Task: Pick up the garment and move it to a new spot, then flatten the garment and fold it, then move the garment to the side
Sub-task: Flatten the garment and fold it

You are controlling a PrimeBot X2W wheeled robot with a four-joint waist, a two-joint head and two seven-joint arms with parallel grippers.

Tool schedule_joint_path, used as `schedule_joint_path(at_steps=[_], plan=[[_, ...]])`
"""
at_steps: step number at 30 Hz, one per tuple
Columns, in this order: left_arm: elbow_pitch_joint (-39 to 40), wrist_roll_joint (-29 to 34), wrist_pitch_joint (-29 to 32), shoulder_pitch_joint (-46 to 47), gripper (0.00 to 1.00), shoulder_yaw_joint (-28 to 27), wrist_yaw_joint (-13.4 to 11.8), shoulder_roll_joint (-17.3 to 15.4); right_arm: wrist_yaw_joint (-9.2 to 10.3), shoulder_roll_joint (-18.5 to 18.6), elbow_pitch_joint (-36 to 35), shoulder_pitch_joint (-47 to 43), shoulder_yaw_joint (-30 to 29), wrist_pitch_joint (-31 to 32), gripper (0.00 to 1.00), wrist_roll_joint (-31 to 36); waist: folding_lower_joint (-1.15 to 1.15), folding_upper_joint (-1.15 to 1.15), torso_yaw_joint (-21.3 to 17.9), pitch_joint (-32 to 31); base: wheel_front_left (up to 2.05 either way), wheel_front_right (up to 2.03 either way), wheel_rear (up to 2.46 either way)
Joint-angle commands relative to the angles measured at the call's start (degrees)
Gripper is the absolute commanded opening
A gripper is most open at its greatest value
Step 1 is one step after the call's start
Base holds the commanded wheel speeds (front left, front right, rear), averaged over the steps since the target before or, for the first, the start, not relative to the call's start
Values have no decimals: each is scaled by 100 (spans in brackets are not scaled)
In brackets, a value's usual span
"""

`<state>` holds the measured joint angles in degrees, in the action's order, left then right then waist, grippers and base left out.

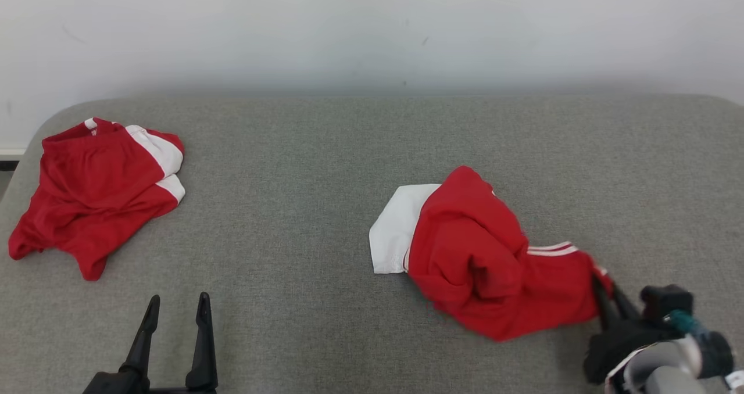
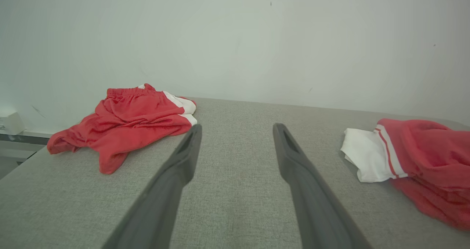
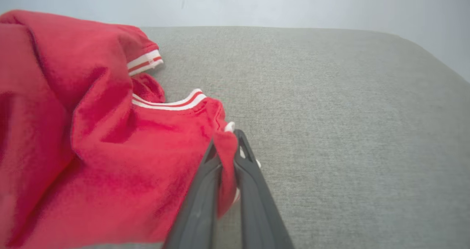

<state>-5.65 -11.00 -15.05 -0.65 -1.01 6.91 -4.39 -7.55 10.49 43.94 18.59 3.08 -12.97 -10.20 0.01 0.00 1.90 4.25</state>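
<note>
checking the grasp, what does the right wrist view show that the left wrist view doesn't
Right wrist view: the right gripper, its fingers shut on an edge of the crumpled red garment with white striped trim. Left wrist view: the open left gripper, a second crumpled red-and-white garment lying apart, and the first garment's white panel. Both: that red garment, the grey fabric surface, the pale wall.

The desk is covered in grey woven fabric, with rounded far corners, and its far edge runs along a pale wall. Two pieces of clothing lie on it, well apart. The garment, red with a white part and thin white stripes, lies crumpled right of the middle, its white part spread flat toward the centre. A pair of red shorts with white side panels lies bunched near the far left corner.
</note>
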Motion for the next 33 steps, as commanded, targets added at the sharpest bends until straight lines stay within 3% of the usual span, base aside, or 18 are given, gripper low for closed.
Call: schedule_joint_path(at_steps=[1, 11, 16, 22, 33], plan=[[-10, 31, -19, -30, 100, -8, -6, 27, 12, 185, 9, 107, -107, -61, 0, -66, -1, 0, -29, -19, 0, 0, 0], [-54, 19, -19, 27, 100, -29, 4, 48, 12, 1266, -187, 596, -798, -31, 0, -215, -1, 0, -110, -26, 0, 0, 0], [-47, 30, -19, -21, 100, -47, 5, 65, 12, 1374, -496, 744, -853, 80, 0, -136, -1, 0, -130, -68, 0, 0, 0], [-72, 41, -19, -76, 100, -23, -26, 91, 12, 1081, -1257, 966, -444, 291, 0, -46, -1, 0, -138, -180, 0, 0, 0], [-110, 59, -19, 66, 100, -63, 2, 67, 12, -141, -2488, 1419, 1176, 620, 0, -202, -1, 0, 131, -279, 0, 0, 0]])
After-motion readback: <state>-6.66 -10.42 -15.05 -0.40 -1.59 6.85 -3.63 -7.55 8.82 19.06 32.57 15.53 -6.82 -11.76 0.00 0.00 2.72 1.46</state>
